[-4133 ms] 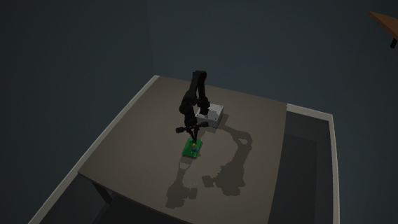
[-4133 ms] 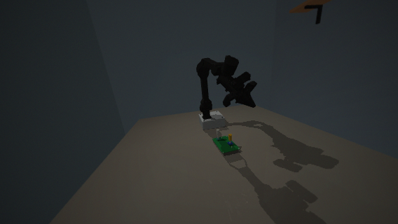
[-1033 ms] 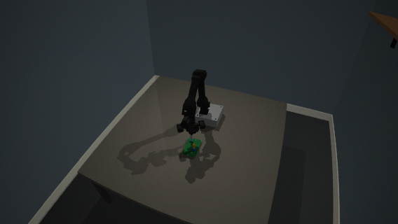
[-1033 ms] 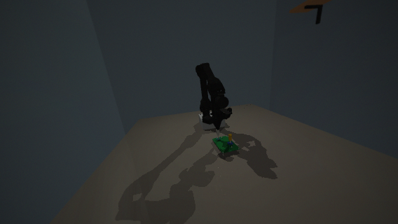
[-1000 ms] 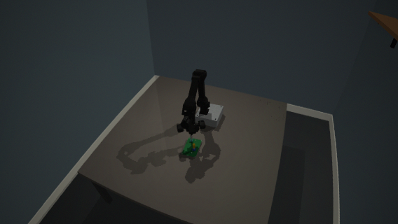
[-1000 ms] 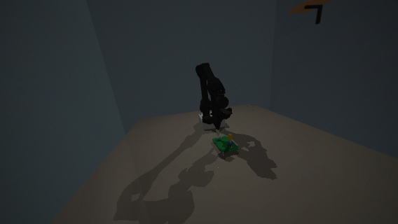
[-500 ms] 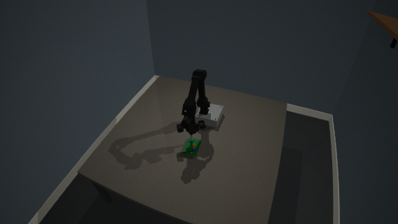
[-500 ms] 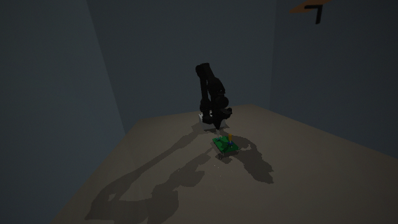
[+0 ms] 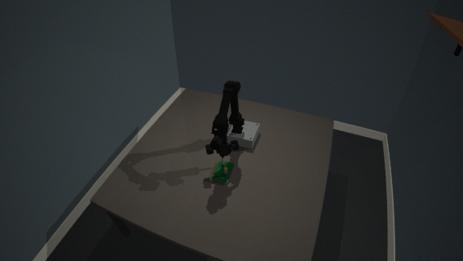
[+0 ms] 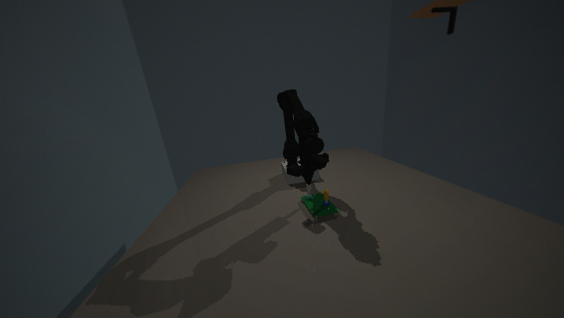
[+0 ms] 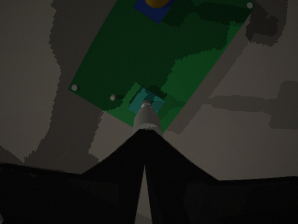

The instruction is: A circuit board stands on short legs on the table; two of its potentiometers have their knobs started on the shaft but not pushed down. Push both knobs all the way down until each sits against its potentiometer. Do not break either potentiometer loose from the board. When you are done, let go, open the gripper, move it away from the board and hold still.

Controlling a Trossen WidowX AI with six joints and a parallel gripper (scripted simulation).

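Observation:
The green board (image 9: 218,174) (image 10: 314,205) (image 11: 110,60) stands on short legs. A pale grey knob (image 10: 309,189) (image 11: 146,119) is over the teal potentiometer (image 10: 308,198) (image 11: 159,102), with a bit of shaft showing between them. An orange knob (image 9: 226,170) (image 10: 326,195) (image 11: 158,2) stands upright above the blue potentiometer (image 9: 226,174) (image 10: 326,204) (image 11: 145,11); a short piece of shaft shows under it in the exterior view. My gripper (image 9: 222,155) (image 10: 309,183) (image 11: 145,136) is shut with nothing between its fingers, its tips at the top of the grey knob. Whether they touch is unclear.
A white box (image 9: 252,131) (image 10: 286,174) stands on the table (image 9: 281,171) (image 10: 427,234) behind the board, beside the arm. Shadows of the arm fall across the board and table. An orange shelf (image 9: 450,25) (image 10: 432,7) is high on the right wall.

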